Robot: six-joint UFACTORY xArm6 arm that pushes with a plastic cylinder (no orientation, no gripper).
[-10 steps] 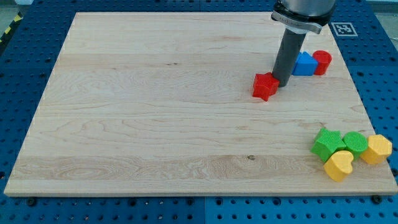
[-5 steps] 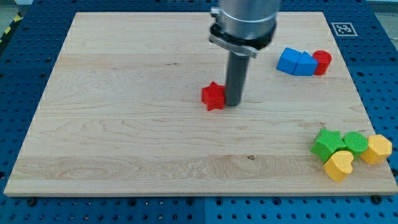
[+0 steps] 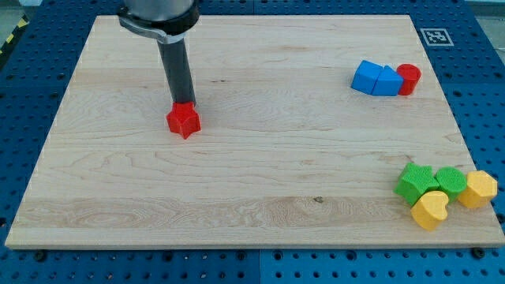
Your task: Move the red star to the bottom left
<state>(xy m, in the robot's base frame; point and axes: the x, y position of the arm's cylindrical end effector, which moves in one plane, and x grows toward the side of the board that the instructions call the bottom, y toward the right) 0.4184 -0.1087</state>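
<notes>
Down near the bottom right of the frame, close to the board's front edge, sits a little bunch of blocks: a yellow heart-shaped block (image 3: 430,210) in front, a green star (image 3: 415,182) behind it on the left, a green round block (image 3: 451,181) beside that, and a yellow block (image 3: 478,189) at the far right, all packed close together. Further back, left of the middle of the wooden board (image 3: 237,189), lies the red star (image 3: 184,121), well apart from that bunch and not in the bottom left corner. My tip (image 3: 185,104) stands right behind the red star, on its upper side, touching it or nearly so; it is only a plain rod and holds nothing. Far back at the upper right are two blue blocks (image 3: 375,79) pressed side by side, with a red round block (image 3: 409,79) touching their right end.
</notes>
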